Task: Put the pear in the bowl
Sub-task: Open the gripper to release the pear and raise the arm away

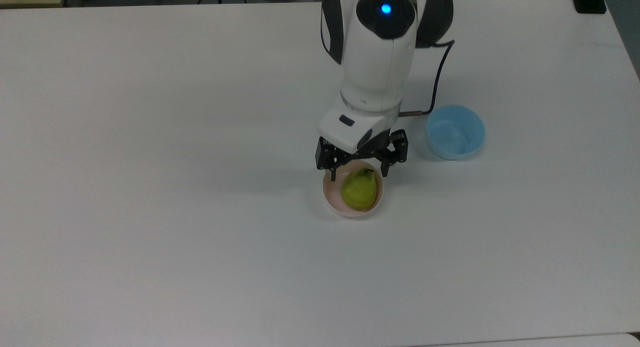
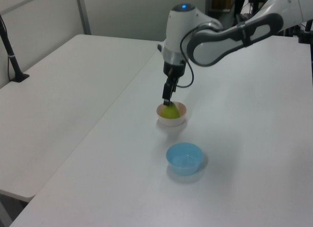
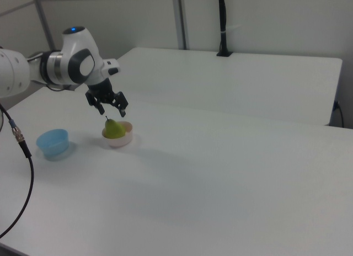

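Top view showed me the pear (image 1: 358, 189) resting inside the pink bowl (image 1: 330, 199), stem pointing toward the arm, so I judged the placing done. My tool (image 1: 361, 168) hung just above the bowl's far rim with its fingers spread and nothing between them, clear of the fruit. A blue bowl (image 1: 455, 132) sat apart on the bench (image 1: 150, 187), unused because the pink one was the target.
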